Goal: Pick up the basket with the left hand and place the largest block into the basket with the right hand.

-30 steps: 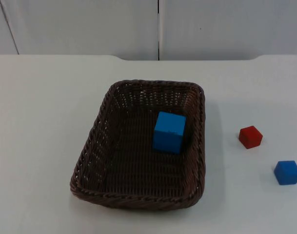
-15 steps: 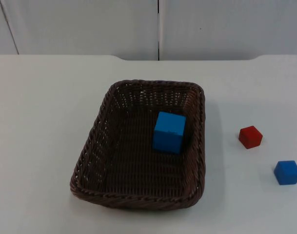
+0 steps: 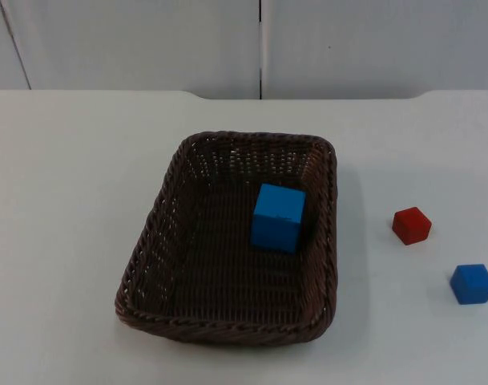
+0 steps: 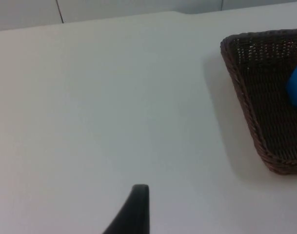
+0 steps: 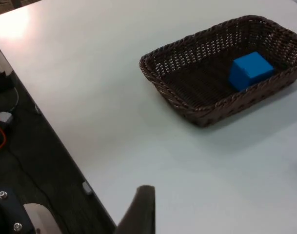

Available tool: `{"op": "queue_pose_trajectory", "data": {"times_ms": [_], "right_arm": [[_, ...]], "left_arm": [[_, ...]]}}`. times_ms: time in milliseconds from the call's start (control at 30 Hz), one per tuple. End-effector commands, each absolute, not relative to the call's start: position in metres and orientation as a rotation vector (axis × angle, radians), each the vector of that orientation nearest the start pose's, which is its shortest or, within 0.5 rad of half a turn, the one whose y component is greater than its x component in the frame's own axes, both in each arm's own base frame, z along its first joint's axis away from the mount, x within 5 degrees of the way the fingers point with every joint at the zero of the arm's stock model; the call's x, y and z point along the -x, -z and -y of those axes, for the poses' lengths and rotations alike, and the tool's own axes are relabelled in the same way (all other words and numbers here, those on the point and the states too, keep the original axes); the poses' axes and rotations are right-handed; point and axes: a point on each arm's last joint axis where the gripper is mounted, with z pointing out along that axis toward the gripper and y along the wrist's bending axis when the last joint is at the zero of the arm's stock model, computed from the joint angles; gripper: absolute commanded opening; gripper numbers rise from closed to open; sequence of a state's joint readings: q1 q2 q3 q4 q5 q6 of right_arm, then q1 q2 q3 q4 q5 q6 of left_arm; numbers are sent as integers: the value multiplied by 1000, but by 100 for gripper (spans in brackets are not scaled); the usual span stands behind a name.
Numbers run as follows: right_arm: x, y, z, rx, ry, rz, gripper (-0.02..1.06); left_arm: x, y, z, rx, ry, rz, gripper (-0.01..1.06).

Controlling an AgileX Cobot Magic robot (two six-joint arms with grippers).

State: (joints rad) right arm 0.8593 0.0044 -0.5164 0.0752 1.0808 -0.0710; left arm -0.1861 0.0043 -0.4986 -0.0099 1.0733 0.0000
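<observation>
1. Right of the basket, the small blue cube (image 3: pixel 472 284) and small red cube (image 3: pixel 411 225) lie on the white desk (image 3: pixel 67 200).
2. The big blue block (image 3: pixel 278 217) sits inside the brown wicker basket (image 3: pixel 179 180), which rests on the desk; we judge the placing done.
3. The left hand (image 4: pixel 133 212) and right hand (image 5: pixel 138 212) hang well apart from the basket; both are empty, but we cannot tell whether they are open or closed.
4. We read no writing anywhere.

No writing, label, brand, number or sign can be read anywhere; the woven basket (image 3: pixel 227 321), the large blue block (image 3: pixel 277 217) inside it, the small red block (image 3: pixel 411 225), the small blue block (image 3: pixel 471 284) and the white table (image 3: pixel 67 200) are all unmarked.
</observation>
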Motion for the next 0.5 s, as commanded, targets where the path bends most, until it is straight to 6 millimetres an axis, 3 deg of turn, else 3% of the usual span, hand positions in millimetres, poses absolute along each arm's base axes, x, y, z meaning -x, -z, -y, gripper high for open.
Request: {"op": "queue_pose_trajectory", "data": {"times_ms": [0, 467], "right_arm": [[9, -281, 2, 941, -570, -1870, 83], [9, -281, 2, 941, -570, -1870, 83]], "left_arm": [[5, -275, 0, -177, 130, -2059, 93], [5, -275, 0, -179, 129, -2059, 93]]}}
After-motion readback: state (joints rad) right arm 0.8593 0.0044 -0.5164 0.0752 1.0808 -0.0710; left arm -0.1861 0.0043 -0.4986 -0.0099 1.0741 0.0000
